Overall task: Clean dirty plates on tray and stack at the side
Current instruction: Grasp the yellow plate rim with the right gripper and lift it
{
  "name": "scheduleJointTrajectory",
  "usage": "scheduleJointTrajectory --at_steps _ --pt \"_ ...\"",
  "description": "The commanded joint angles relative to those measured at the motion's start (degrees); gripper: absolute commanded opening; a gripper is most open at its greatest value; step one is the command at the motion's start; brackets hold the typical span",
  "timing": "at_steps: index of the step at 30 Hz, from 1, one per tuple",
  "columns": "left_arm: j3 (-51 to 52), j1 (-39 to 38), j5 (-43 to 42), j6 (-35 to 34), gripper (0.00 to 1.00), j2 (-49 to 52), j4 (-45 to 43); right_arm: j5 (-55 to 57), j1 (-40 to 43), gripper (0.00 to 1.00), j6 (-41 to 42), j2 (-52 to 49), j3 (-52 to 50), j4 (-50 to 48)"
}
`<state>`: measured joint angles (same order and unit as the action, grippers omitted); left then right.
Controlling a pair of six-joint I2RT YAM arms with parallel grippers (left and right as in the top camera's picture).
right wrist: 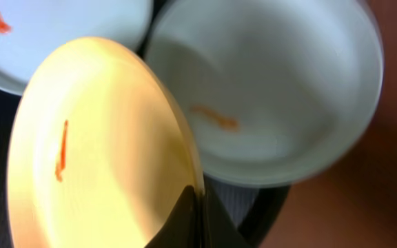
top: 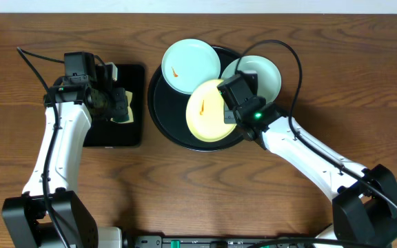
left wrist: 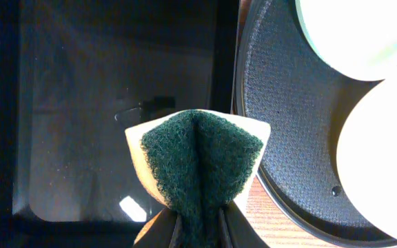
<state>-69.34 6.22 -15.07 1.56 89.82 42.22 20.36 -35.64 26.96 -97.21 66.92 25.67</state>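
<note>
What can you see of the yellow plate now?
The yellow plate is small, round, pale, glossy like plastic, with one thin orange smear on its face. It sits at the near side of the round black tray, apparently tilted, overlapping the left turquoise plate and right turquoise plate. The right gripper pinches its rim.

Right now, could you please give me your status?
Left fingers shut on sponge over small tray. Right fingers shut on yellow plate rim, tilted. Turquoise plates beside it on round tray.

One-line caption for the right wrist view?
Right gripper shut on the rim of the yellow plate, a smeared turquoise plate beyond it.
</note>
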Motion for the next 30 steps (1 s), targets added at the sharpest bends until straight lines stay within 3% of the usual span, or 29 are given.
scheduleJointTrajectory --at_steps 1,7,11,17,21,30 --pt "0.68 -0.04 -0.33 0.35 0.13 0.42 0.17 4.07 -0.87 0.01 -11.58 0.81 0.90 -1.97" --pt "2.49 -0.11 -0.28 0.37 0.08 0.44 -2.05 7.15 -0.85 0.01 -14.62 0.81 0.90 -5.40" --pt "7.72 -0.09 0.17 0.35 0.08 0.44 -9.75 6.21 -0.87 0.01 -18.49 0.81 0.90 -5.86" --pt "12.90 -0.04 2.71 0.33 0.08 0.48 -19.74 5.77 -0.87 0.01 -15.15 0.81 0.90 -1.25" --pt "14.27 -0.09 2.75 0.35 0.08 0.68 -21.94 3.15 -0.87 0.01 -10.71 0.76 0.83 1.27" --pt "14.69 -0.07 2.71 0.33 0.08 1.46 -24.83 1.70 -0.74 0.01 -10.25 0.76 0.83 3.21"
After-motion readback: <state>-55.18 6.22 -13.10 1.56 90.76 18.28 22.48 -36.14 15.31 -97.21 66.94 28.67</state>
